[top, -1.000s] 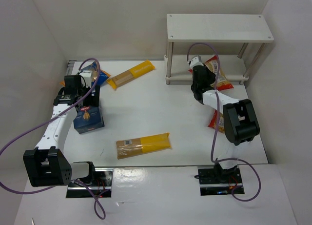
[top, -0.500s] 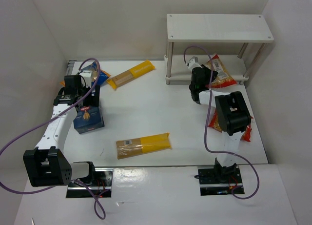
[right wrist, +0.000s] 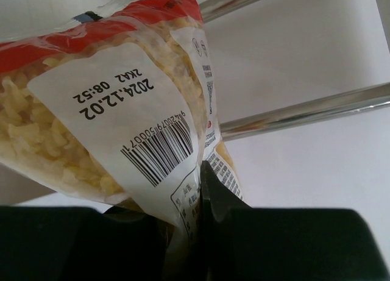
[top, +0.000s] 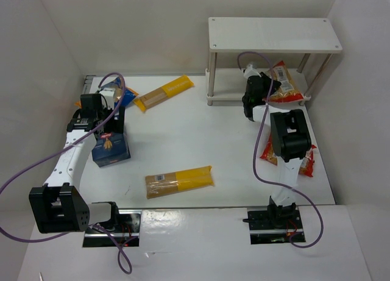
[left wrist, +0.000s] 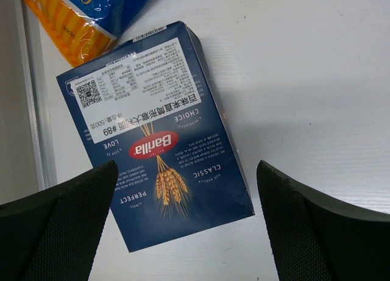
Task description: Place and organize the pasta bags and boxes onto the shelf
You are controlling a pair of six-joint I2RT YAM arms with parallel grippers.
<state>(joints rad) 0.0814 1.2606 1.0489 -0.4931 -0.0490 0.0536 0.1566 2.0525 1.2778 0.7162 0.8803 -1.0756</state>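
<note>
**Right gripper clenched on a crinkly bag at the shelf**

I am watching the right gripper (right wrist: 196, 199) pinching a clear, red-edged bag (right wrist: 109, 110) of short pasta by its edge. It is at the lower tier of the white shelf (top: 274, 34), and I cannot tell whether the bag is resting there. The left gripper (left wrist: 187, 189) is hanging spread wide over the blue card box (left wrist: 152, 128), gripping nothing. Two long yellow spaghetti packs (top: 164, 92) (top: 179, 181) are lying flat on the table (top: 201, 135). A second red bag (top: 306, 161) is half hiding behind the right arm (top: 291, 141). The frame edge is cutting off the glossy blue-orange bag (left wrist: 91, 13).
</note>
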